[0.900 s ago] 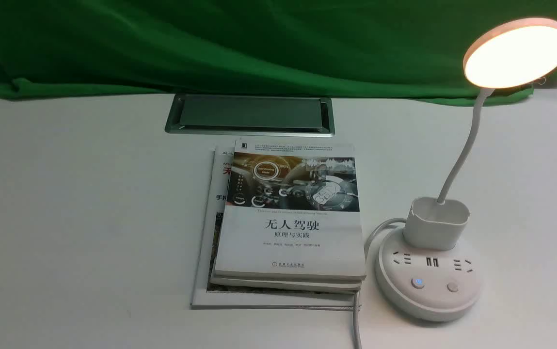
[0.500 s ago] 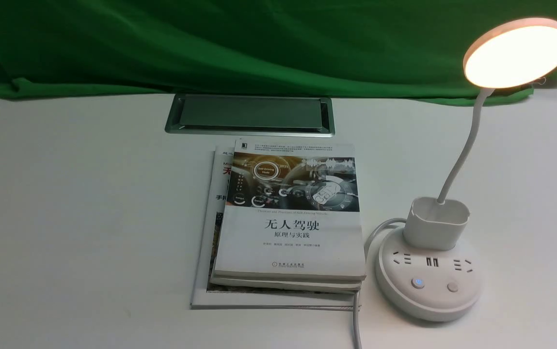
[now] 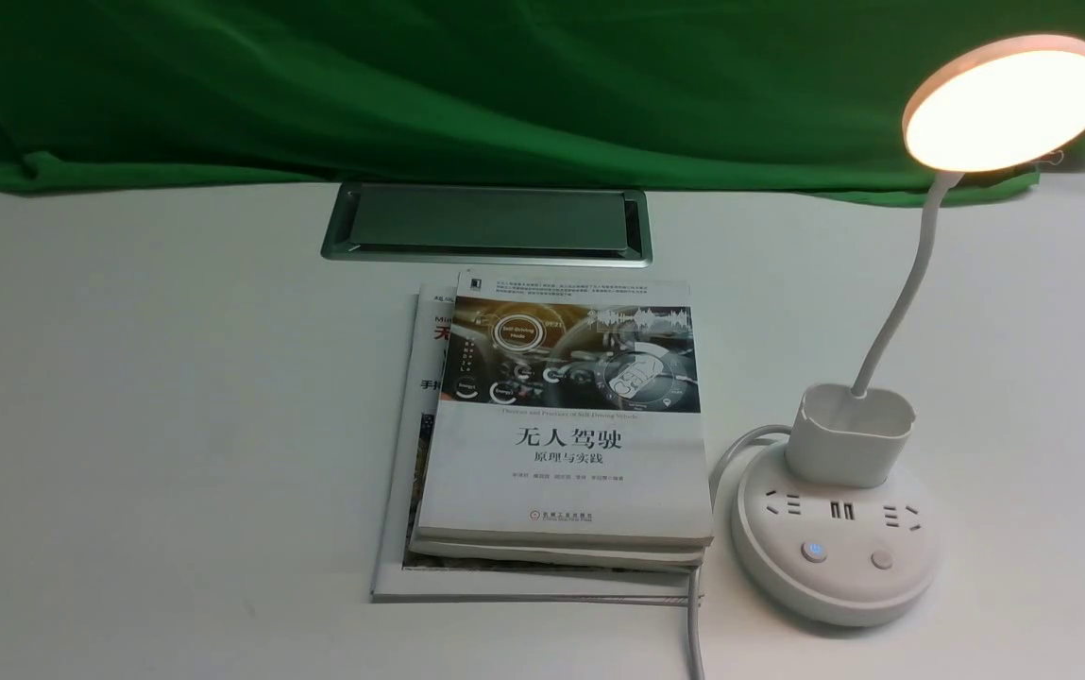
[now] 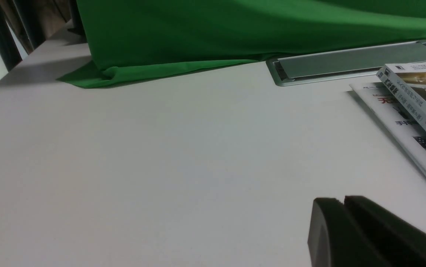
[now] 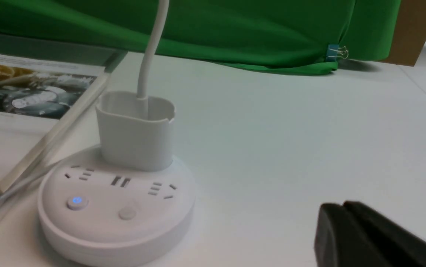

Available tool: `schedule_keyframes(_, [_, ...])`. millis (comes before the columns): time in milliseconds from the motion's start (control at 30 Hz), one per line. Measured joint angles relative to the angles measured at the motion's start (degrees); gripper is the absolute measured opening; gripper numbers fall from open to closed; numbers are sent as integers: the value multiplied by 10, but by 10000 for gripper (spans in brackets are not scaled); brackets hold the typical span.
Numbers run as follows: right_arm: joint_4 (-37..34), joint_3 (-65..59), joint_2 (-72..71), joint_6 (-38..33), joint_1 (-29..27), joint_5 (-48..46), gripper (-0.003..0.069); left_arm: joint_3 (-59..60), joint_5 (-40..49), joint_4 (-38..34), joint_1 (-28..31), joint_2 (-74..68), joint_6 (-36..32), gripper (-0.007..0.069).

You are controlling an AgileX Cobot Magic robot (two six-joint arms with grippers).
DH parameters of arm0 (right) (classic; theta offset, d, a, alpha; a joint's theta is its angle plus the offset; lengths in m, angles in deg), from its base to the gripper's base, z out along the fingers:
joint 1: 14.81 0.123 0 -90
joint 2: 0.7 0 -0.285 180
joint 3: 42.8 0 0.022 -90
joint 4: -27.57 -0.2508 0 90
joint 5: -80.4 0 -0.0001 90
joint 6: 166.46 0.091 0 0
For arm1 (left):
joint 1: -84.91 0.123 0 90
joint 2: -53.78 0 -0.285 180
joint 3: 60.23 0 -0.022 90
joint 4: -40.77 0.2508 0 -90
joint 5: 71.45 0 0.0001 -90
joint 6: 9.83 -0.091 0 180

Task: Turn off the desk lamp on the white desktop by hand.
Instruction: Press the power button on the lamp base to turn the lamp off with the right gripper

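Right gripper [image 5: 342, 204]: tips together, nothing held. We should press one button [image 3: 882, 560] squarely, at the base's five o'clock.

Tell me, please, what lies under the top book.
Under the top book are a second book and a wider book, which juts out at the left and front. The rest of their covers is hidden.

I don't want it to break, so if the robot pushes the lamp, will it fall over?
Probably not from a gentle push: the desk lamp has a wide, round, flat base. Its thin, curved neck might wobble, though, since it carries a big disc head up high.
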Motion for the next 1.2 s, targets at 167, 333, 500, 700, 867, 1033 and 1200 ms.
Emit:
schedule_keyframes(167, [0,0,0,2,0,4,56,0,0,0,0,0,0,20])
schedule_keyframes(333, [-36,0,0,128,0,85,56,0,0,0,0,0,0,20])
schedule_keyframes(500, [-49,0,0,309,0,176,56,0,0,0,0,0,0,20])
schedule_keyframes(700, [-50,0,0,359,0,199,56,0,0,0,0,0,0,20])
schedule_keyframes(867, [-52,76,51,296,11,42,57,0,0,0,0,0,0,20])
schedule_keyframes(1033, [-52,233,185,176,45,-142,52,0,0,0,0,0,0,20])
schedule_keyframes(1200, [-52,358,347,98,55,-335,52,0,0,0,0,0,0,20])
